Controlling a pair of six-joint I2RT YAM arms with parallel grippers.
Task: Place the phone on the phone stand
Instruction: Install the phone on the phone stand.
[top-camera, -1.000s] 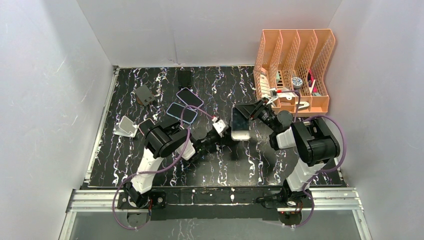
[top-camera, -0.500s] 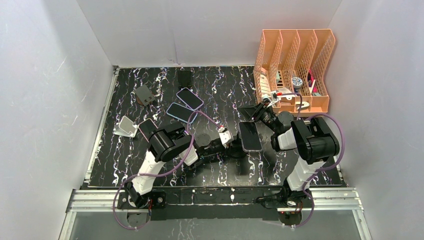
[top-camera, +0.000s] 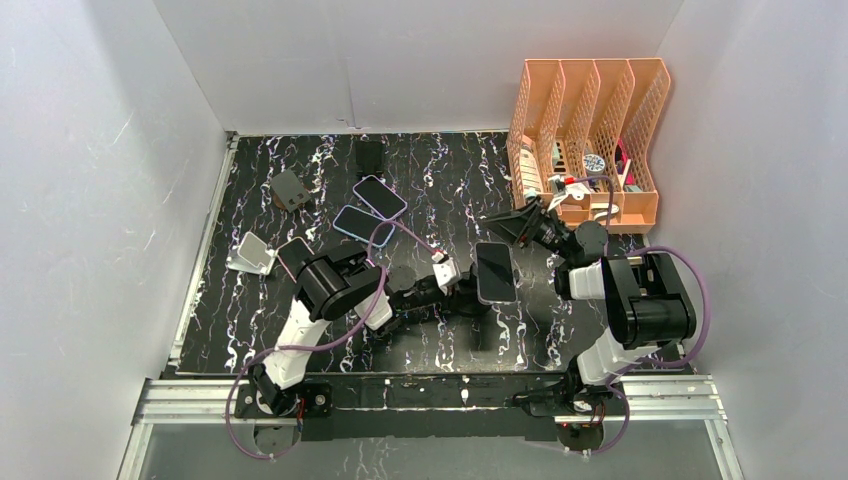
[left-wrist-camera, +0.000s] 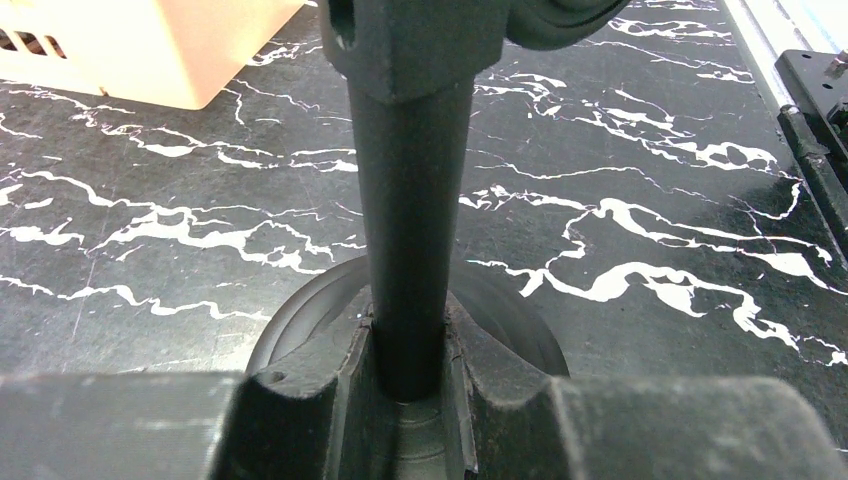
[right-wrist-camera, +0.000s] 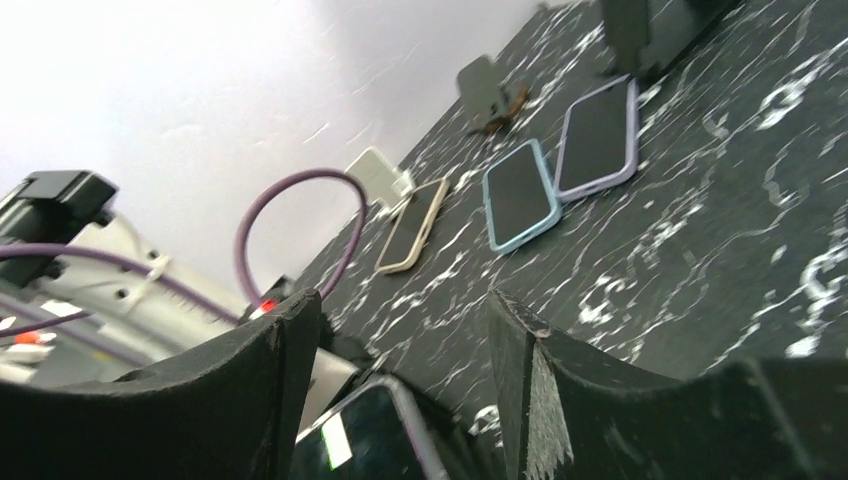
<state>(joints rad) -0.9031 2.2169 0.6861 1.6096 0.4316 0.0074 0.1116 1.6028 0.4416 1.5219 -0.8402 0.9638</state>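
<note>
The phone (top-camera: 495, 272), dark-screened in a purple case, lies tilted on top of the black phone stand (top-camera: 478, 300) at mid-table. My left gripper (top-camera: 462, 290) is shut on the stand's upright post (left-wrist-camera: 410, 200), just above its round base (left-wrist-camera: 520, 330); in the left wrist view the left gripper (left-wrist-camera: 408, 350) squeezes the post from both sides. My right gripper (top-camera: 507, 222) is open behind and to the right of the phone, holding nothing. The right wrist view has the right gripper (right-wrist-camera: 400, 340) spread wide, with the phone's corner (right-wrist-camera: 375, 435) low between its fingers and apart from them.
Three more phones (top-camera: 380, 195) (top-camera: 362, 225) (top-camera: 293, 255) lie at the left back. Spare stands (top-camera: 290, 188) (top-camera: 251, 252) (top-camera: 369, 157) sit near them. An orange file organizer (top-camera: 590, 140) fills the back right corner. White walls close in three sides.
The phone left my right gripper and now rests on the stand. The right gripper opened and drew back to the right. The left gripper stayed shut on the post.
</note>
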